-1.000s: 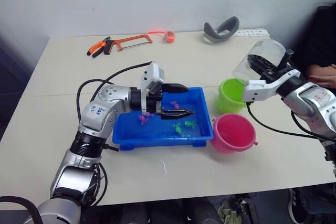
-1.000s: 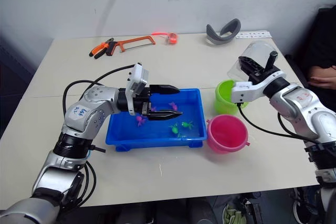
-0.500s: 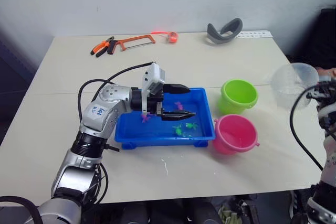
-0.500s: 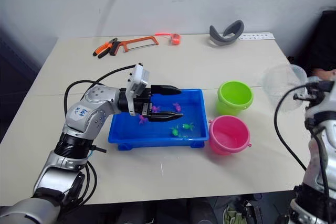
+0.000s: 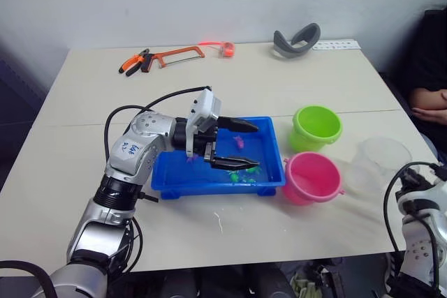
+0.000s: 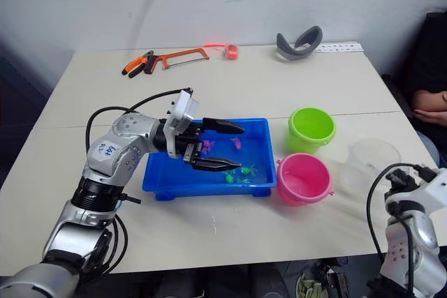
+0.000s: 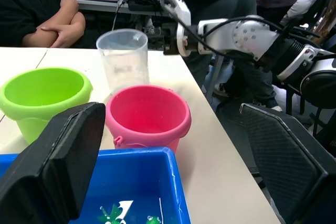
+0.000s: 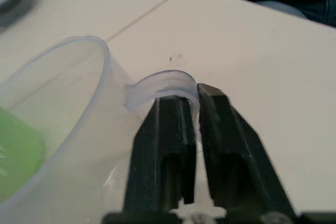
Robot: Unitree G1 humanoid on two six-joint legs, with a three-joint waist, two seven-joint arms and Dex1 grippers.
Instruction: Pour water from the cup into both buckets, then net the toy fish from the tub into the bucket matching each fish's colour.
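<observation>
Tub: shallow rectangular glossy blue plastic, rolled rim, at table centre. Inside it lie tiny green fish and pink fish. Lime-green bucket stands at the tub's 2 o'clock, pink bucket at its 3 o'clock, both smooth and round. Cup: clear, translucent, upright on the table at the pink bucket's 3 o'clock. Left gripper reaches horizontally over the tub, fingers spread wide, empty. Right gripper: fingers pinched closed on the cup's thin handle tab.
</observation>
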